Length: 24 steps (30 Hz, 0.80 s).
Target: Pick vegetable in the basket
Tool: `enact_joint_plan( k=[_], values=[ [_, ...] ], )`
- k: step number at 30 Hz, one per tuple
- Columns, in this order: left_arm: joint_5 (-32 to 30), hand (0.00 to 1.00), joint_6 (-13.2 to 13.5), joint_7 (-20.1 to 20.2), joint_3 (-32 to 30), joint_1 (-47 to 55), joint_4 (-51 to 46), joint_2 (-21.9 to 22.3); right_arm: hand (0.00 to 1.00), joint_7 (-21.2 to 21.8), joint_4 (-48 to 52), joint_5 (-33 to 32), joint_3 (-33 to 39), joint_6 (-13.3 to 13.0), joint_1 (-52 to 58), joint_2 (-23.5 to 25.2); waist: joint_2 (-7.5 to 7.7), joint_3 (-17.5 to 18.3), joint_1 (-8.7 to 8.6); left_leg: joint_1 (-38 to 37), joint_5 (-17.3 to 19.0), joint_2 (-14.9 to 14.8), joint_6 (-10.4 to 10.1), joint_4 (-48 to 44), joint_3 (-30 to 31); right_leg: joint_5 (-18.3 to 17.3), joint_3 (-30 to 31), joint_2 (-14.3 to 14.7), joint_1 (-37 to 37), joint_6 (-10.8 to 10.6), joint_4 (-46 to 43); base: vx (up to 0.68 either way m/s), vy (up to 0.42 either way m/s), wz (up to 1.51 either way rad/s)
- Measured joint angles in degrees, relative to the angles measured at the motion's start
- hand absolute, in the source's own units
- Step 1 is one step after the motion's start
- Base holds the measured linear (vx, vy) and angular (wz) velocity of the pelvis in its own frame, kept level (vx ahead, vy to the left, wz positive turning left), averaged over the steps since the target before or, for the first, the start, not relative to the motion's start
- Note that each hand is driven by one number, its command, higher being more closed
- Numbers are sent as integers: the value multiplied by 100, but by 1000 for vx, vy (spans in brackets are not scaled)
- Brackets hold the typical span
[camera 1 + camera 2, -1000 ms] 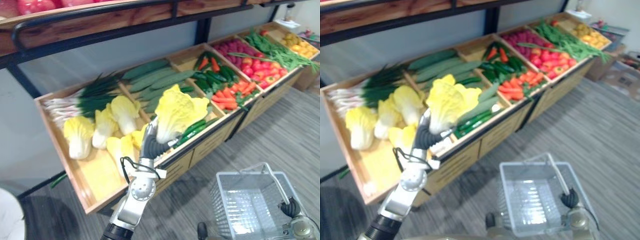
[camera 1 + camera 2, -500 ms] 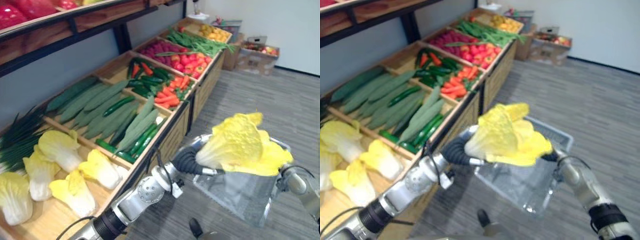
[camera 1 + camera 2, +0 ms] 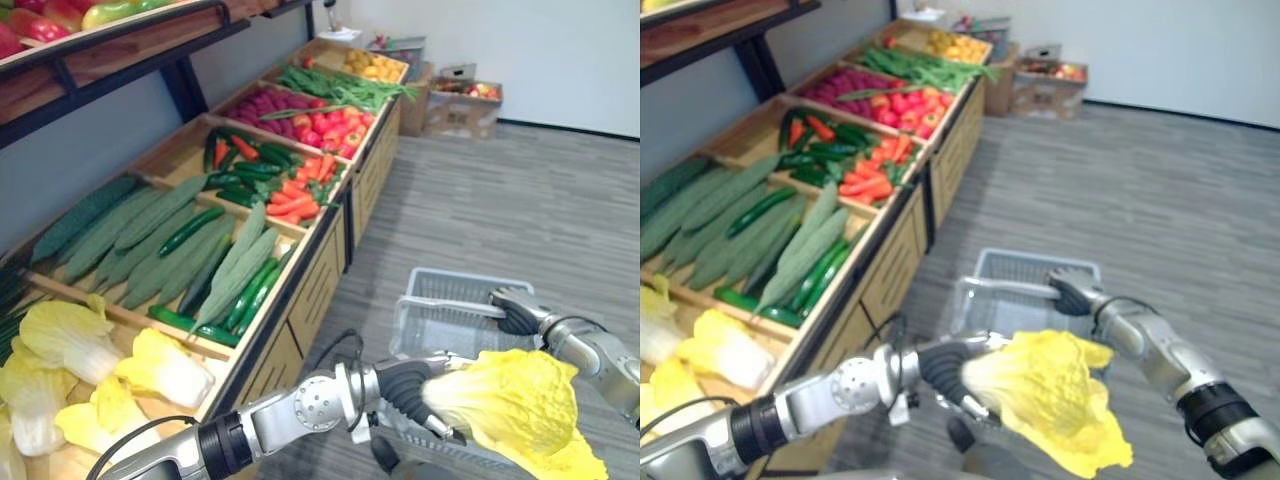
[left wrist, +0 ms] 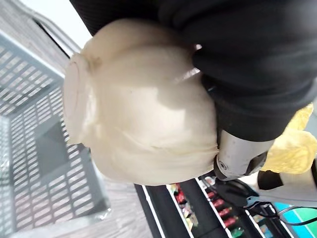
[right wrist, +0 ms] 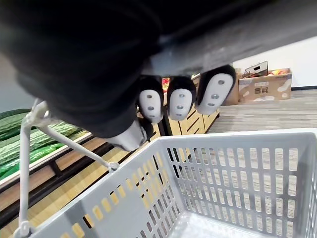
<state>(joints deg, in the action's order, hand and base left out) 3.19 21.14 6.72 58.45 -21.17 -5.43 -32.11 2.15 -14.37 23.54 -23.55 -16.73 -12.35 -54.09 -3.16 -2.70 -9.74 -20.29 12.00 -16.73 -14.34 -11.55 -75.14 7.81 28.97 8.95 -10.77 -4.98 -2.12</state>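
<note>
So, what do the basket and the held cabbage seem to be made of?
The basket looks like matt grey moulded plastic: its walls have regular rows of slots. The cabbage in the left robot hand may be artificial, perhaps soft plastic: its pale base is smooth and slightly glossy.

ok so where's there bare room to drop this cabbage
The basket has a bare floor between its mesh walls, beside the cabbage in the left hand. The right hand takes up the handle. The shelf bins are crowded with cucumbers and more cabbages.

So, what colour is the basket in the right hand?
The basket is light grey, seen best in the right wrist view.
</note>
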Motion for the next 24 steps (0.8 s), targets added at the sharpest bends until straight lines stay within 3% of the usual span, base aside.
enact_joint_plan(
  k=[4,10,17,24],
  values=[
    [-348,100,-1,45,-24,-11,500,-5,100,10,7,-237,-76,-6,-262,-1,-91,0,-126,-17,0,-1,0,-25,-48,-3,5,14,-18,-3,-10,-44,-50,-8],
    [-947,100,4,103,-25,-37,1140,99,100,45,119,-542,-108,-13,-437,1,-130,-9,-136,-14,-2,-8,2,-60,-145,-4,-38,30,-98,-3,-21,-52,-55,-9],
    [-1884,100,16,27,-48,-246,2241,628,100,227,362,-776,-110,-14,-441,184,-131,-10,-207,-14,-2,-4,2,-48,-145,-2,-50,26,-99,-1,-25,-48,-39,1],
    [-2755,100,-79,-431,-396,-592,3656,1368,100,343,811,-1058,-111,4,-432,383,-102,-28,-281,13,5,43,-1,56,-143,-19,-49,-4,-97,26,21,-49,-33,2]
  ],
)
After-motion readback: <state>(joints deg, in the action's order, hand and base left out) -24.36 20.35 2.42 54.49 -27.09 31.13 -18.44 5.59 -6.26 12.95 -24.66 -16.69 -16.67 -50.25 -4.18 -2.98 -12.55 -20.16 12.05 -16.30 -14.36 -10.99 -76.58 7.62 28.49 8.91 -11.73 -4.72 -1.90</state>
